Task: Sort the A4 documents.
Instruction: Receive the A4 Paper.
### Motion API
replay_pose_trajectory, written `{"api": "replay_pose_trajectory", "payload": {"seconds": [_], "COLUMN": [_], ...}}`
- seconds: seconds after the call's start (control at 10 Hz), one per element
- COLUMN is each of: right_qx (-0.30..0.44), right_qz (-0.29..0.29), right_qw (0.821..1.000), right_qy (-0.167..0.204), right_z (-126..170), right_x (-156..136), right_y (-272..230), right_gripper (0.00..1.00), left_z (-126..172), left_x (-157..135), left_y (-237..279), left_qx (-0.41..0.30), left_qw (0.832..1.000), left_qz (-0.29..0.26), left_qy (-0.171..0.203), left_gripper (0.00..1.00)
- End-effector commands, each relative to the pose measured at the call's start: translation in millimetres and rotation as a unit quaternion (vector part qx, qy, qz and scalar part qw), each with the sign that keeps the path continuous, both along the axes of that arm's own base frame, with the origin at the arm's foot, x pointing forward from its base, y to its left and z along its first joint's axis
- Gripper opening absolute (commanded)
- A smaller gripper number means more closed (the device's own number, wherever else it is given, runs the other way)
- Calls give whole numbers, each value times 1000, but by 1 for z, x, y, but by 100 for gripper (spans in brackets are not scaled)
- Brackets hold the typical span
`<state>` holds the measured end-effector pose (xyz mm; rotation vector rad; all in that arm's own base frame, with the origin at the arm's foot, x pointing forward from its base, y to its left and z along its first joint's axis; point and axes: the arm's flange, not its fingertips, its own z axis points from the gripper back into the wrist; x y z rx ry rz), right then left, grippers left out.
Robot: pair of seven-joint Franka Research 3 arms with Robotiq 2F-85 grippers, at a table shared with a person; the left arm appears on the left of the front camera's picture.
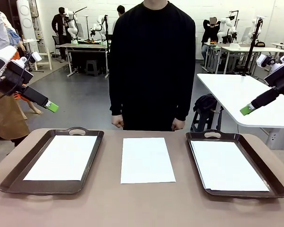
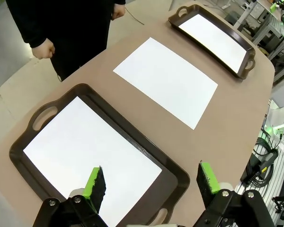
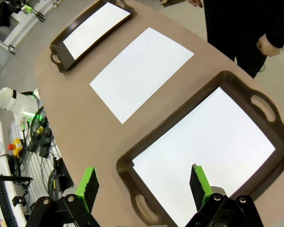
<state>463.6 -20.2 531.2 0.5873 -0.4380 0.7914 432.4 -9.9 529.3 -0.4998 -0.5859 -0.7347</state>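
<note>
On the brown desk (image 1: 146,203), a thin white A4 paper sheet (image 1: 147,160) is seen lying flat and loose between two dark brown handled trays, left tray (image 1: 19,175) and right tray (image 1: 270,177), each already lined with white paper, one sheet in the left tray (image 1: 62,157) and more than one in the right (image 1: 227,165). Its long axis is run from the robot's side toward the person (image 1: 151,66) standing at the far edge, short edges facing each. The left pincer (image 1: 52,106) and right pincer (image 1: 247,109) are held aloft, both released and empty. Trouble is easily pictured: a sheet this flat offers no edge to bite, so it may be skidded, creased, or pinched together with nothing lifted.
</note>
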Motion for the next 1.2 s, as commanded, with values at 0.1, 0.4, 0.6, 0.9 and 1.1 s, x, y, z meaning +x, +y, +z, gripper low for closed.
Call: {"api": "replay_pose_trajectory", "payload": {"seconds": [0.1, 0.4, 0.6, 0.9, 1.1], "right_qx": [0, 0, 0, 0, 0], "right_qz": [-2, -2, -2, -2, -2], "right_qw": [1000, 1000, 1000, 1000, 1000], "right_qy": [-2, -2, -2, -2, -2], "right_z": [0, 0, 0, 0, 0], "right_x": [0, 0, 0, 0, 0], "right_y": [1, 1, 1, 1, 1], "right_gripper": [100, 100, 100, 100, 100], "left_z": [0, 0, 0, 0, 0], "left_x": [0, 0, 0, 0, 0], "left_y": [0, 0, 0, 0, 0], "left_qx": [1, 1, 1, 1, 1], "left_qw": [1000, 1000, 1000, 1000, 1000], "left_qz": [-2, -2, -2, -2, -2], "left_qy": [-2, -2, -2, -2, -2], "left_gripper": [100, 100, 100, 100, 100]}}
